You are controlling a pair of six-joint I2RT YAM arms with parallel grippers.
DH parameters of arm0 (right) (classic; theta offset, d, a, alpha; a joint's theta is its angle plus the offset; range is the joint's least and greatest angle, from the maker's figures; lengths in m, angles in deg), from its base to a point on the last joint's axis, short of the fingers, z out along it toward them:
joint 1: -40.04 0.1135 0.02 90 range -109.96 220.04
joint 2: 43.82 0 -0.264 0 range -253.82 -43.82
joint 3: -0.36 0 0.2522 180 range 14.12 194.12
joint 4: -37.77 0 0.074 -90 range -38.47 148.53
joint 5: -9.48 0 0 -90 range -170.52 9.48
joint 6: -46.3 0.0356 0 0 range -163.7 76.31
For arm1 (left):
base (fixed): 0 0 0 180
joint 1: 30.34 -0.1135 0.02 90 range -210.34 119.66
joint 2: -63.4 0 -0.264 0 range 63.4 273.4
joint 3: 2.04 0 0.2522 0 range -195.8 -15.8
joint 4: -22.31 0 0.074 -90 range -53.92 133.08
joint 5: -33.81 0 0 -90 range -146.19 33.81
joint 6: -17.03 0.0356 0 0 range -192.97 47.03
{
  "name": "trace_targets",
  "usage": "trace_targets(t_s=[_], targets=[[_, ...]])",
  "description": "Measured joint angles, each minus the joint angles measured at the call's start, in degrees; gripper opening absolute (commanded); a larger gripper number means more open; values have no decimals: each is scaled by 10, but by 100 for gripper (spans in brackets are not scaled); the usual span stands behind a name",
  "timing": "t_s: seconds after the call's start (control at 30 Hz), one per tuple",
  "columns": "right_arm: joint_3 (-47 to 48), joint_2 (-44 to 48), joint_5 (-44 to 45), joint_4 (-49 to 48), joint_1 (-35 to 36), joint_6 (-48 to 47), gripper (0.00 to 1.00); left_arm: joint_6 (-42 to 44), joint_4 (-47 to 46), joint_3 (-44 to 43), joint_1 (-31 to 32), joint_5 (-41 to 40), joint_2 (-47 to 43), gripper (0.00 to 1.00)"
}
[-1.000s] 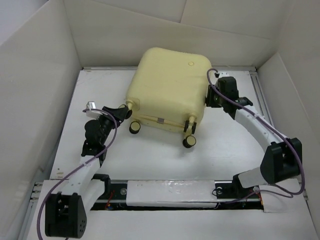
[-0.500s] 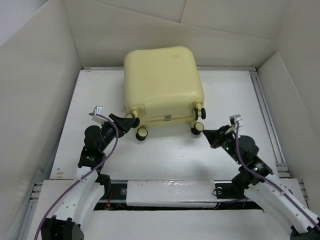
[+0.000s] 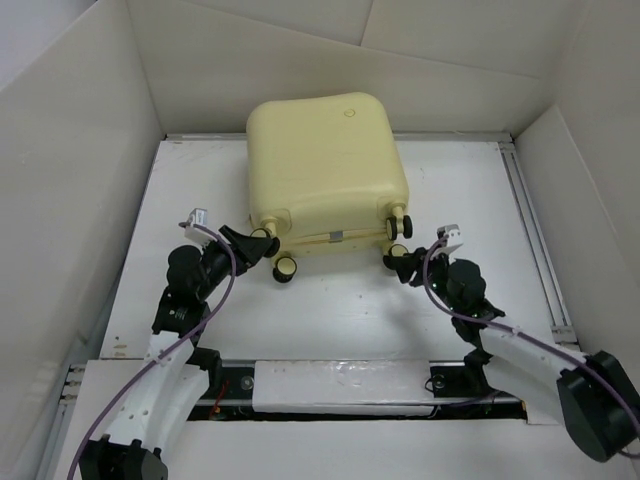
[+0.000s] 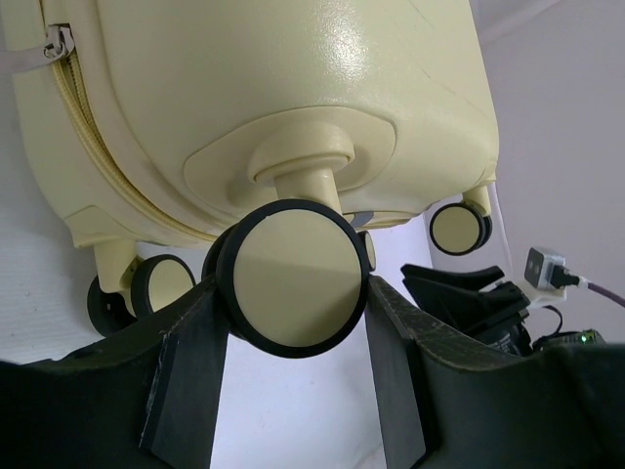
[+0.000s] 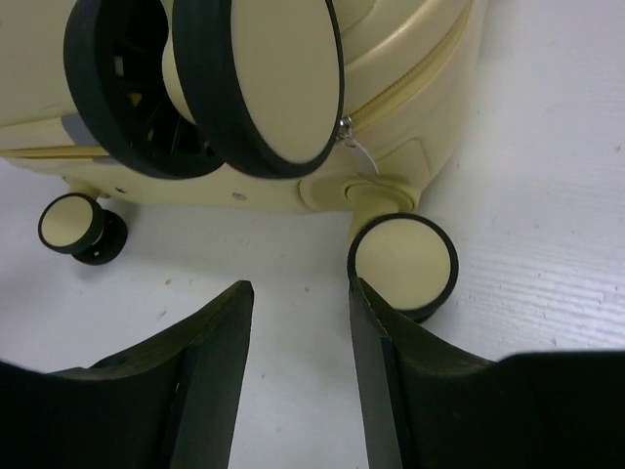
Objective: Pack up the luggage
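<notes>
The luggage is a closed pale yellow suitcase lying flat at the back middle of the table, with its caster wheels toward me. My left gripper sits at its near left corner. In the left wrist view both fingers of the left gripper press against a cream-and-black caster wheel under the shell. My right gripper is at the near right corner. In its own view the right gripper stands open over bare table, and a low wheel lies just outside its right finger.
White cardboard walls enclose the table on the left, back and right. A metal rail runs along the right edge. A second caster hangs above the right fingers. The right arm's gripper shows in the left wrist view.
The suitcase has turned and shifted left to lie squarer. My right arm left the suitcase's right side and came round to its near right wheels. The left gripper stayed on its wheel.
</notes>
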Motion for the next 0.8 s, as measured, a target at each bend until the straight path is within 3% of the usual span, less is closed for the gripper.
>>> trace_targets(t_s=[0.3, 0.8], targets=[[2, -184, -21, -240, -17, -36, 47, 10, 3, 0, 0, 7, -2, 0], [23, -286, 1, -399, -23, -72, 45, 26, 18, -4, 0, 28, -12, 0]])
